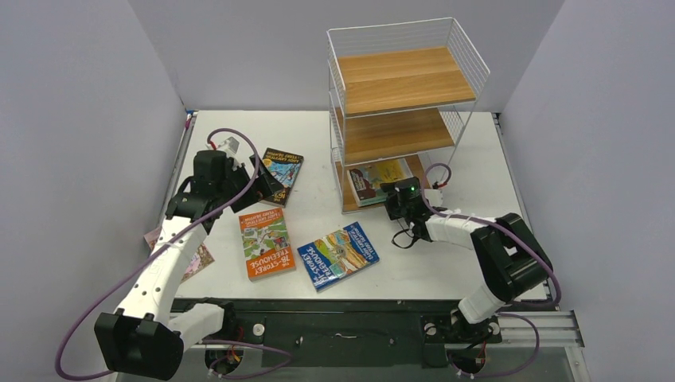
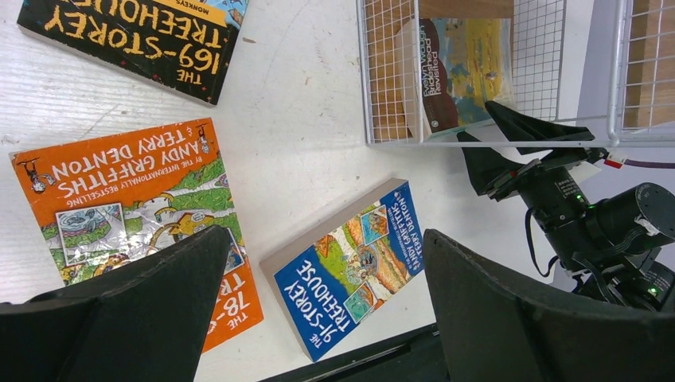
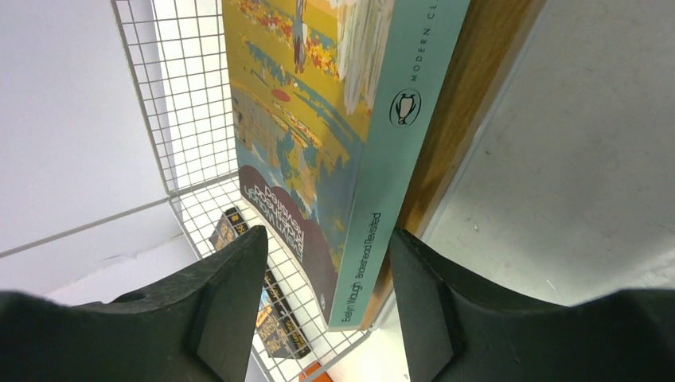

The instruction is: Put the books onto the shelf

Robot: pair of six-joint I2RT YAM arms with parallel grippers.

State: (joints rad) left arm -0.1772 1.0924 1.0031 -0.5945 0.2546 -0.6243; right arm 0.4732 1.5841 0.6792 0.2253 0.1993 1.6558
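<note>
Top external view: the white wire shelf (image 1: 402, 79) stands at the far side of the table (image 1: 318, 143); on its lowest wooden board (image 3: 470, 103) lies the Brideshead Revisited paperback (image 1: 374, 181), flat, its near corner at the shelf's front edge; the right gripper (image 1: 396, 199) sits just in front of that tier, fingers apart, and the right wrist view shows the book's corner in the gap between them, touching neither as far as we can tell. Left of the shelf, the left gripper (image 1: 268, 185) hangs over the 169-Storey Treehouse (image 1: 283, 173), claw wide apart and holding nothing; in front of the shelf, well apart from it, lie the orange 78-Storey Treehouse (image 1: 265, 241) and the blue 91-Storey Treehouse (image 1: 338, 255); a pink book (image 1: 199, 261) lies farthest left of the shelf, half hidden under the left arm.

We judge the nearest risk to be a finger catching the paperback's corner as the right arm backs away, dragging it off the board; a finger could also snag the wire and shift the shelf; the four books outside lie flat, so a claw may slide over a cover rather than lift it.

Only the right wrist view shows the gap around the book's corner; the left wrist view makes the Treehouse titles easiest to read; only the top view shows the pink book.
</note>
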